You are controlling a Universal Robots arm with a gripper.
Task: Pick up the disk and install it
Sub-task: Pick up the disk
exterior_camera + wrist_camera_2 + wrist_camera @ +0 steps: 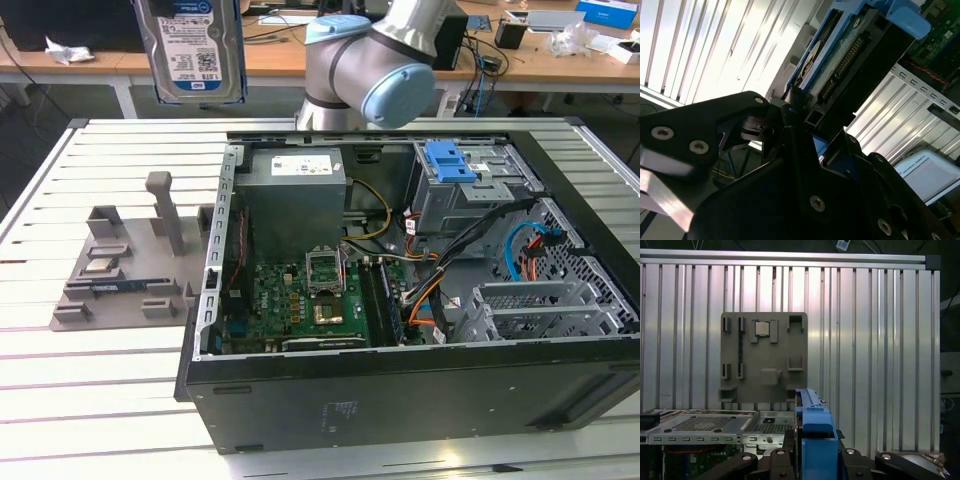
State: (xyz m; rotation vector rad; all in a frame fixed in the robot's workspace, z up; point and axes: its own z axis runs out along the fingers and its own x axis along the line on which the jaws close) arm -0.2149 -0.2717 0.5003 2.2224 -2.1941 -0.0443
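Note:
The disk (195,50), a silver hard drive with a white-and-blue label, hangs upright high above the table, over the far left corner of the open computer case (400,400) in the exterior view. In the second wrist view my gripper (805,117) is shut on the disk (840,55), with black fingers (790,145) clamping its end and blue side rails along it. The first wrist view looks along the disk's (812,432) blue rail, edge-on, with the gripper (812,462) below it.
Inside the case are a grey power-supply box (295,195), a motherboard (300,300) and a metal drive cage with a blue latch (450,160). A grey fixture plate (130,270) with posts lies on the slatted table at the exterior view's left. The arm's elbow (370,60) stands behind the case.

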